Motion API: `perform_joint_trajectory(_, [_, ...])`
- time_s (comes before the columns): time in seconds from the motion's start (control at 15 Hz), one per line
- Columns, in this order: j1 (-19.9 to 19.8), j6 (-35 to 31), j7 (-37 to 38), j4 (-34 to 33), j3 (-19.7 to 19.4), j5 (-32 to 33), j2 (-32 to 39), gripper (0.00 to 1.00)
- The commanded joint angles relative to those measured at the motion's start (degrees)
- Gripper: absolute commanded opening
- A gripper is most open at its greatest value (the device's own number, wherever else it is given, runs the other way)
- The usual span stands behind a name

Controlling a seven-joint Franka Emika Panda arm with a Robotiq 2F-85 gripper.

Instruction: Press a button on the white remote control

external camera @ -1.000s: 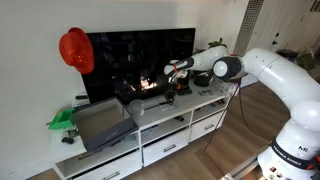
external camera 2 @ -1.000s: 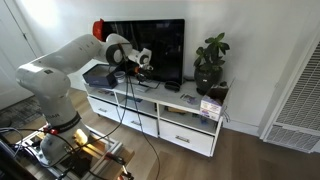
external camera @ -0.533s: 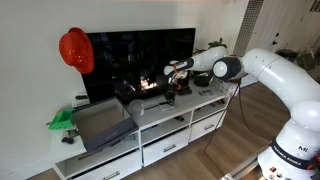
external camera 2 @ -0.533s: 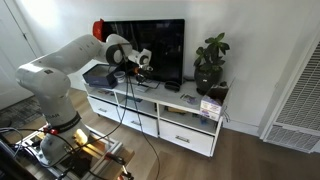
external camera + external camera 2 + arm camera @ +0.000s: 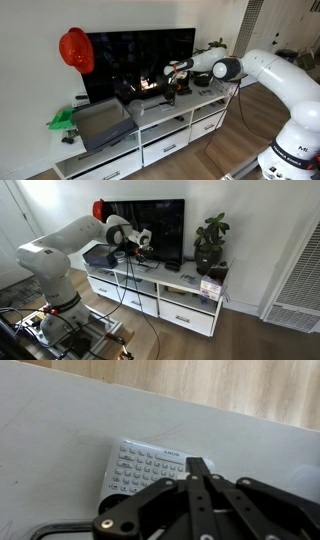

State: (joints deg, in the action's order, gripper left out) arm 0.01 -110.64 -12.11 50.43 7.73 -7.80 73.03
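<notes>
Atop the white cabinet [image 5: 150,128], in front of the black TV [image 5: 140,58], shows the white remote control [image 5: 148,468] lying flat, keypad up, with rows of pale buttons facing the wrist view. Places the gripper [image 5: 197,466] directly over it, fingers pressed together with no gap between them and nothing held, the joined tips overlapping the remote's right-hand part. Cannot tell whether the tips touch a button or hang just above it. Catches a strip of wooden floor [image 5: 200,380] beyond the cabinet edge and a dark rounded edge at the lower left corner. From an exterior view, finds the gripper [image 5: 170,88] pointing down at the cabinet top, close before the screen, the arm reaching in from the side. Cannot make out the remote there, too small and hidden below the gripper. Notes a red helmet-like object [image 5: 75,50] at the TV's upper corner, a grey bin [image 5: 100,122] and a green object [image 5: 62,120] side by side along the cabinet, and a potted plant [image 5: 210,245] at the far end.
</notes>
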Motion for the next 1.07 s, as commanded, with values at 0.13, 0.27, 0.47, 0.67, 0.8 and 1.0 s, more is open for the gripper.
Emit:
perform_joint_trajectory(0.13, [-0.33,2.64,-1.01,-5.95,0.81,-0.37,3.76,0.0])
perform_joint_trajectory(0.27, [-0.3,3.07,-1.03,-7.23,0.84,-0.37,4.63,0.0])
perform_joint_trajectory(0.47, [-0.26,3.77,-1.1,-9.32,0.96,-0.43,6.03,0.0])
perform_joint_trajectory(0.67, [-0.19,4.36,-1.25,-11.21,1.25,-0.55,7.27,0.0])
perform_joint_trajectory(0.8, [-0.24,4.43,-1.45,-11.25,1.51,-0.61,7.35,0.0])
perform_joint_trajectory(1.0, [-0.16,4.94,-1.3,-12.31,1.74,-0.54,8.05,0.0])
